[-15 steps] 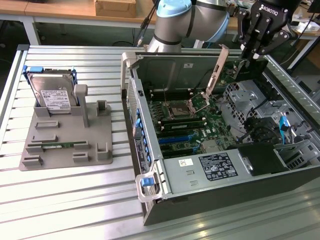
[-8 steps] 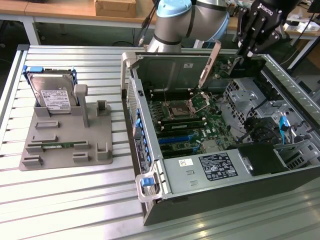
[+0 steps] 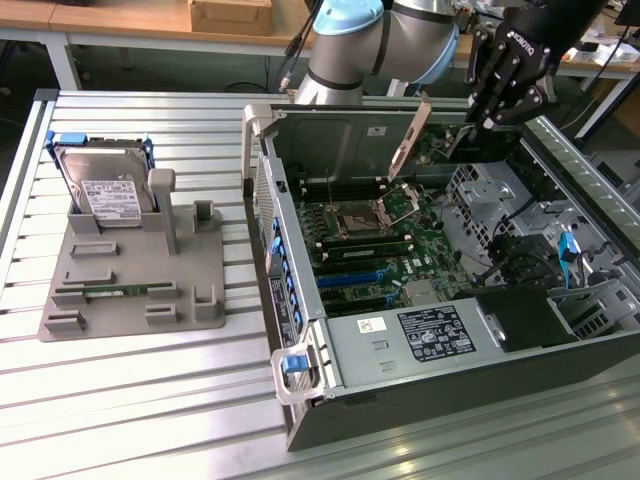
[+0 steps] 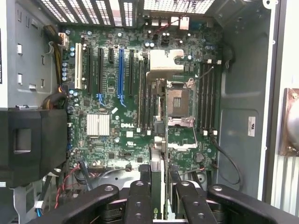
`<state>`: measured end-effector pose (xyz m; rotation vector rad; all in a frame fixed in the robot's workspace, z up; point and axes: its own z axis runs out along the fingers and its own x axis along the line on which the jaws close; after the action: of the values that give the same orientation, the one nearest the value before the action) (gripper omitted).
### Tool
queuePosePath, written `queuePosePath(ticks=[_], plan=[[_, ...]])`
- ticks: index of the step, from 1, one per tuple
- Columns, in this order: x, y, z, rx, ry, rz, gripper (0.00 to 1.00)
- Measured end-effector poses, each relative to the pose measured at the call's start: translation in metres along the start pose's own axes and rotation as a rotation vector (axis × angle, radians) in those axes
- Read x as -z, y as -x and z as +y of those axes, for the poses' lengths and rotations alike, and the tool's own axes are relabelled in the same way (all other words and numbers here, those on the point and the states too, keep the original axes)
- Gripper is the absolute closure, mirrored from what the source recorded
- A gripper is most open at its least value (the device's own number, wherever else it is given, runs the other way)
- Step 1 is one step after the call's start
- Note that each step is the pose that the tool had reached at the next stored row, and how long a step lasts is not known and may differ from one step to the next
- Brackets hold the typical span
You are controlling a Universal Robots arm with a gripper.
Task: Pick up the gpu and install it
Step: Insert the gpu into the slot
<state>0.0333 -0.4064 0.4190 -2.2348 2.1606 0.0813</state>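
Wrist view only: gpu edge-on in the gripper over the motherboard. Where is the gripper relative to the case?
Observer: The gripper hangs over the case, above its end at the exterior view's right, slanting down toward that view's left.
Operator: What sits outside the case?
Observer: A hard drive stands upright in a grey holder on the table, at the exterior view's left of the case.
Operator: Anything else in it?
Observer: A green memory stick lies flat in it, nearer the camera than the drive.

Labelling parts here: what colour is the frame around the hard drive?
The frame is blue, clearest in the exterior view.
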Motion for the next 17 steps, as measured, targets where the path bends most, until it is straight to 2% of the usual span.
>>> queuePosePath(ticks=[10, 17], plan=[[-0.0057, -0.002, 0.0035, -0.002, -0.0001, -0.0003, 0.74], [-0.0171, -0.005, 0.0045, -0.003, -0.0001, -0.0002, 0.74]])
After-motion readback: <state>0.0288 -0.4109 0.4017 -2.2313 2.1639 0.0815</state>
